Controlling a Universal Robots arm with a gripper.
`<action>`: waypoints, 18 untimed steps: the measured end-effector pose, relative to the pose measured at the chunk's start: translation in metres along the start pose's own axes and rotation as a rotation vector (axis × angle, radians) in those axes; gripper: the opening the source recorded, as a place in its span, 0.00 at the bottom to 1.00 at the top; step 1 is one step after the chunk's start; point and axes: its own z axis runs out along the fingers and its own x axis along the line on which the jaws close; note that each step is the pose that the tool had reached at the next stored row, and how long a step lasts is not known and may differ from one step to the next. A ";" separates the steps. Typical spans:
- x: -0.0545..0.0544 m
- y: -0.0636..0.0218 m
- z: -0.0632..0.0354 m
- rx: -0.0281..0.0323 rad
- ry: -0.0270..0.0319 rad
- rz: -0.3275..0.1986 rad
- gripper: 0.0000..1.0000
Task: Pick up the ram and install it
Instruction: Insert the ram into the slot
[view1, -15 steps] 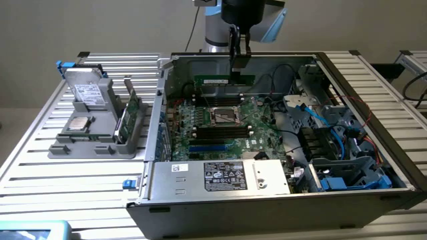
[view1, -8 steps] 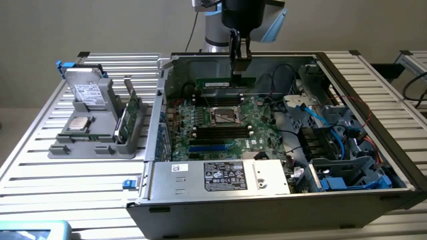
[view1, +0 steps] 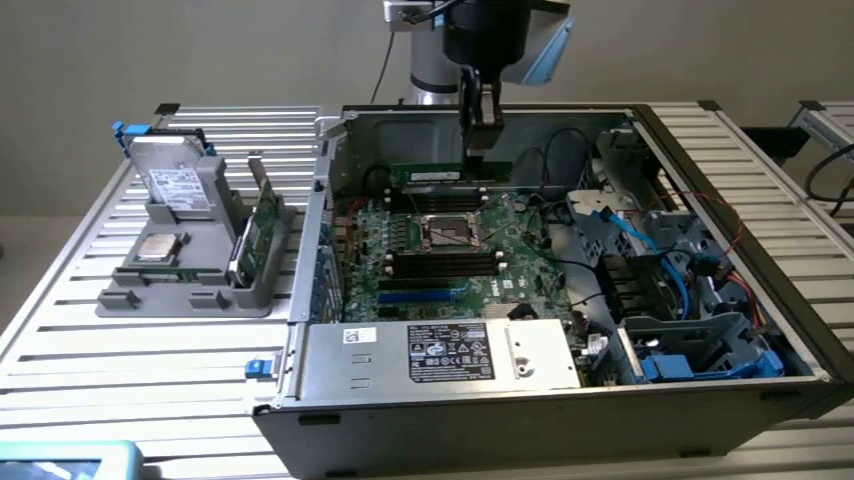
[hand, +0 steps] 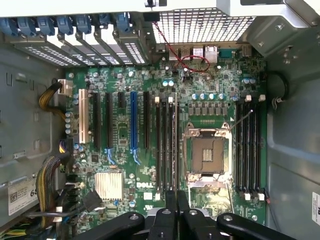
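Presently your gripper (view1: 483, 152) is clamped on the ram (view1: 449, 174), at twelve o'clock from the socket (view1: 451, 232); hold it level, square to the memory slots (hand: 164, 145).

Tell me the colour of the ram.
The ram is green; the exterior view shows it best.
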 end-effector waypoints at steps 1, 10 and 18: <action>0.000 0.0000 0.0012 0.0001 0.0017 0.000 0.12; -0.001 0.0002 0.0139 0.0003 0.0092 -0.001 0.12; -0.001 0.0002 0.0152 0.0005 0.0088 -0.001 0.12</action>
